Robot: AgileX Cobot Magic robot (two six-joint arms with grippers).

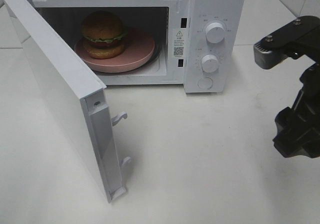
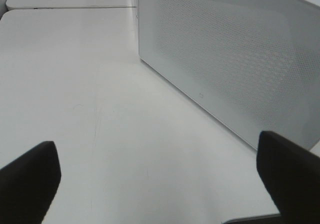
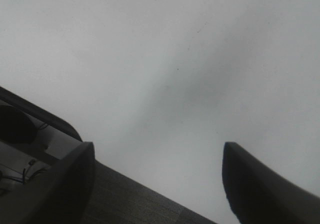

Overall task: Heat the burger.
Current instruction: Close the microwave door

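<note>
The burger [image 1: 103, 34] has golden-brown bun halves with a green lettuce edge. It sits on a pink plate [image 1: 141, 48] inside the white microwave [image 1: 212, 4], whose door [image 1: 55, 84] stands swung wide open to the left. My left gripper [image 2: 160, 184] is open, with nothing between its fingers; it hovers over the table beside the door's perforated outer face [image 2: 230, 59]. It does not show in the high view. My right gripper [image 3: 157, 164] is open and empty over bare table. Its arm [image 1: 295, 129] stands at the right edge, well clear of the microwave.
The microwave's control panel carries two white dials [image 1: 215, 32] and a round button [image 1: 205, 83]. Two door latch hooks [image 1: 120, 118] stick out from the door's edge. A dark strip by the table edge [image 3: 125, 199] shows under the right gripper.
</note>
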